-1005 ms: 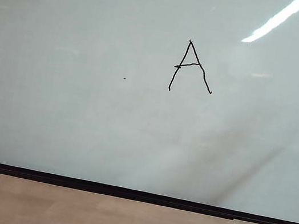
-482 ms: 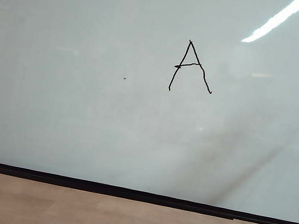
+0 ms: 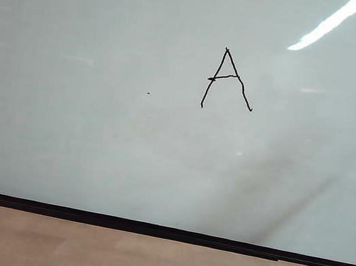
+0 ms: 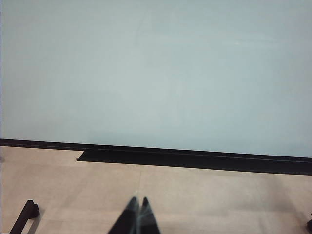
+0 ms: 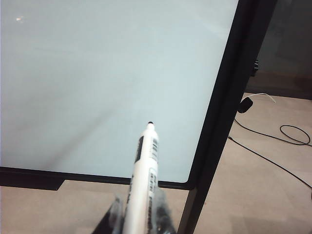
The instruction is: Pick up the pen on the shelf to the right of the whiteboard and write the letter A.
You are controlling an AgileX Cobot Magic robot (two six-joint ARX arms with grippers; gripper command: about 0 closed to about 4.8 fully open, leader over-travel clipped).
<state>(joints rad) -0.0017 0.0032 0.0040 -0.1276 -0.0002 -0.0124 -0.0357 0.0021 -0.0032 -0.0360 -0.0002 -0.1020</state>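
Note:
The letter A (image 3: 227,80), drawn in thin black wobbly strokes, stands on the whiteboard (image 3: 96,125) right of its middle in the exterior view. My right gripper (image 5: 139,209) is shut on the pen (image 5: 145,170), a white barrel with black lettering. Its black tip points toward the whiteboard (image 5: 97,87) near the board's black side frame and stands off the surface. My left gripper (image 4: 138,201) is shut and empty, held low in front of the whiteboard (image 4: 156,73), above the floor. Neither gripper shows in the exterior view. The shelf is out of view.
A black strip (image 3: 147,227) runs along the board's bottom edge above a tan floor (image 3: 141,261). A tiny dark speck (image 3: 148,93) marks the board left of the letter. Black cables (image 5: 273,136) lie on the floor beyond the frame (image 5: 224,112). A black stand foot (image 4: 24,217) sits low.

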